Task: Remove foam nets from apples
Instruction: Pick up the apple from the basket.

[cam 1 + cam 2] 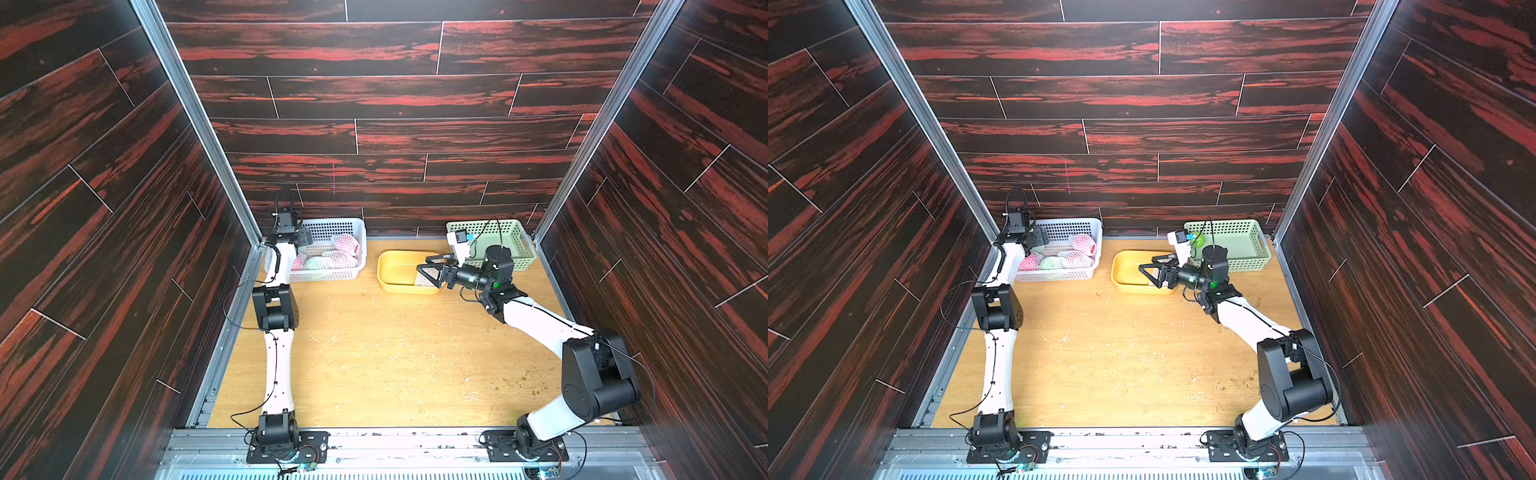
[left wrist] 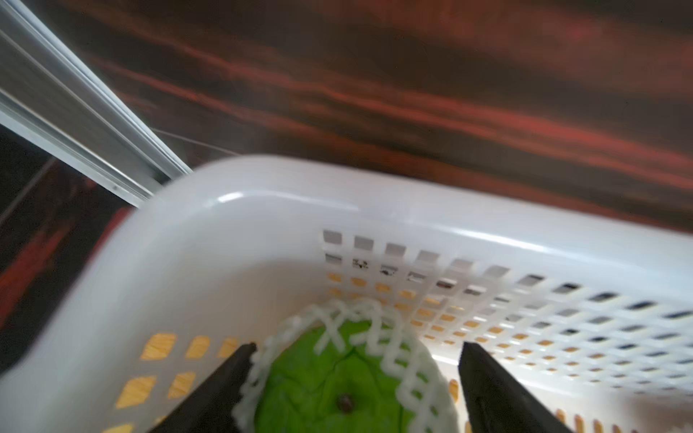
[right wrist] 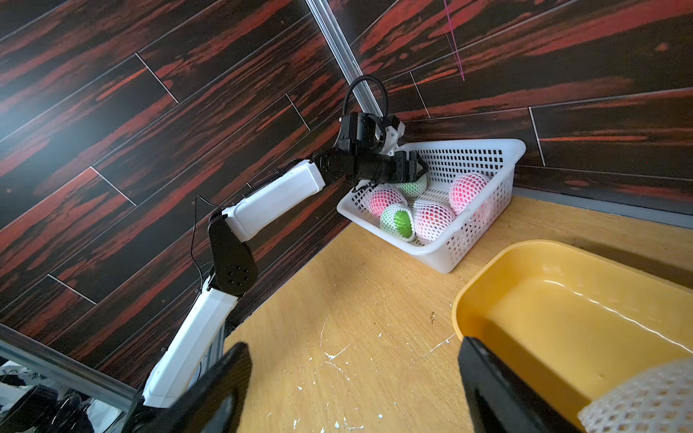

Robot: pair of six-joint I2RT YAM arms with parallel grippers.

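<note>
Several apples in white foam nets lie in the white basket at the back left; pink and pale green show through the mesh. My left gripper is down in the basket's far left corner, open. Its fingers stand either side of a green apple whose foam net is open at the end facing the wrist camera. My right gripper is open and holds nothing, at the yellow tub. An empty foam net lies in that tub.
A pale green basket stands at the back right behind my right wrist, with a bare green apple in it. Dark wood-pattern walls close in the back and both sides. The wooden table carries small crumbs and white scuffs.
</note>
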